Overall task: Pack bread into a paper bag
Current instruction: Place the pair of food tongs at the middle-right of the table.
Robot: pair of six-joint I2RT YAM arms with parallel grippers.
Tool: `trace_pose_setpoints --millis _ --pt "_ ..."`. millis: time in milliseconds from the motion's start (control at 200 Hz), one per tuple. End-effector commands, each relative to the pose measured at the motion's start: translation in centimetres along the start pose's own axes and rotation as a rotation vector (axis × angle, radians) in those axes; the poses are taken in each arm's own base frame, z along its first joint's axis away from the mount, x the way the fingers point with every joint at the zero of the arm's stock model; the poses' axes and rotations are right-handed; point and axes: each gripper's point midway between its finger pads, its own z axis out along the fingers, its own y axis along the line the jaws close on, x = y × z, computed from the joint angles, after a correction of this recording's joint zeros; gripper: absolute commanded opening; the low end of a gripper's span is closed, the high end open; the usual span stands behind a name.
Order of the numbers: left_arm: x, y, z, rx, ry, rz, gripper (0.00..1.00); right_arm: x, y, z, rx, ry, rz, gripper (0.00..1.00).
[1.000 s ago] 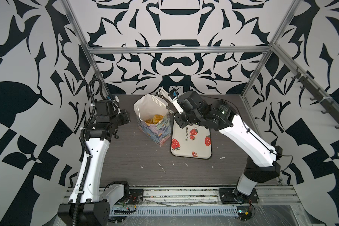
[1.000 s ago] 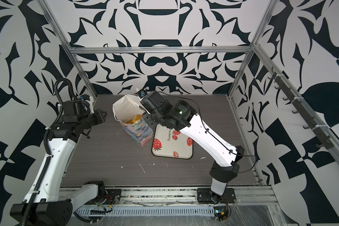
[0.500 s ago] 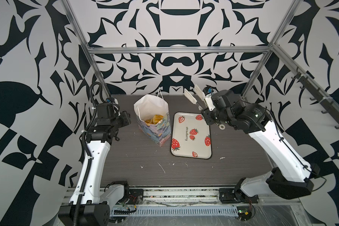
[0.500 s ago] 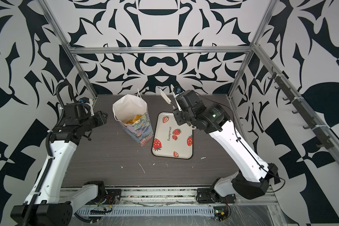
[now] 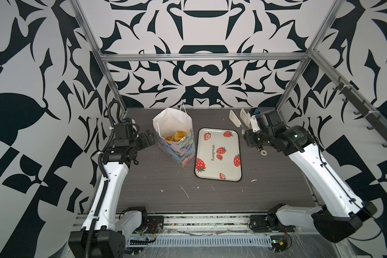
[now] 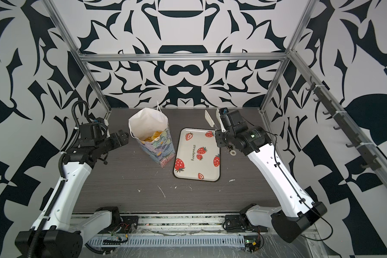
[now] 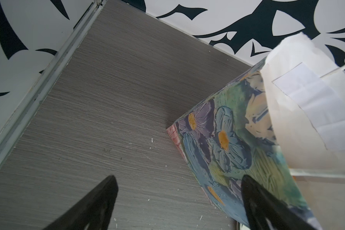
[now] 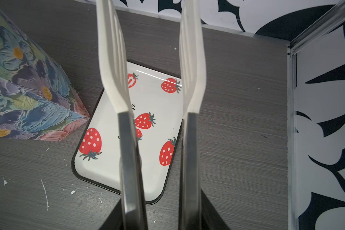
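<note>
The paper bag point(image 5: 179, 150) point(image 6: 160, 150) stands upright at the back of the table, floral outside and white inside. Golden bread point(image 5: 176, 136) point(image 6: 152, 136) lies in its bottom. My left gripper point(image 5: 149, 139) point(image 6: 122, 136) point(image 7: 178, 177) is open just left of the bag point(image 7: 227, 149), nothing between its fingers. I cannot tell whether one finger touches the bag's wall. My right gripper point(image 5: 247, 135) point(image 6: 219, 134) point(image 8: 160, 215) is shut on white-tipped tongs point(image 5: 234, 117) point(image 6: 209, 118) point(image 8: 112, 59), held above the table's back right, past the tray. The tongs' blades stand apart and hold nothing.
A cream strawberry tray point(image 5: 229, 166) point(image 6: 207, 168) point(image 8: 108, 169) lies flat right of the bag point(image 8: 24, 89), with no bread on it. White crumbs point(image 5: 184, 192) dot the front of the table. The patterned walls and metal frame posts point(image 5: 288, 89) close in the back corners.
My right arm has swung the tongs from over the bag's mouth to the back right, uncovering the tray. My left gripper has opened beside the bag.
</note>
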Motion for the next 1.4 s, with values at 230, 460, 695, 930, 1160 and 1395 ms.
trace_pose_setpoints --millis 230,460,695,930,1160,1395 --pt "1.3 1.2 0.4 -0.023 -0.023 -0.091 0.99 0.2 -3.2 1.0 0.021 -0.056 0.164 0.45" --pt "3.4 1.5 2.2 0.019 -0.040 -0.091 0.99 2.4 -4.6 3.5 0.049 -0.001 0.226 0.45" --pt "5.2 2.0 3.4 0.063 -0.119 -0.024 0.99 4.3 -6.2 6.4 0.069 0.057 0.309 0.44" --pt "5.9 1.4 2.3 0.152 -0.284 0.098 0.99 5.2 -7.6 8.3 0.098 0.088 0.374 0.44" --pt "6.9 0.7 2.5 0.208 -0.301 0.157 0.99 6.4 -8.8 11.0 0.134 0.154 0.411 0.44" --pt "6.9 -0.3 2.7 0.262 -0.319 0.242 0.99 7.4 -9.5 13.6 0.155 0.201 0.440 0.44"
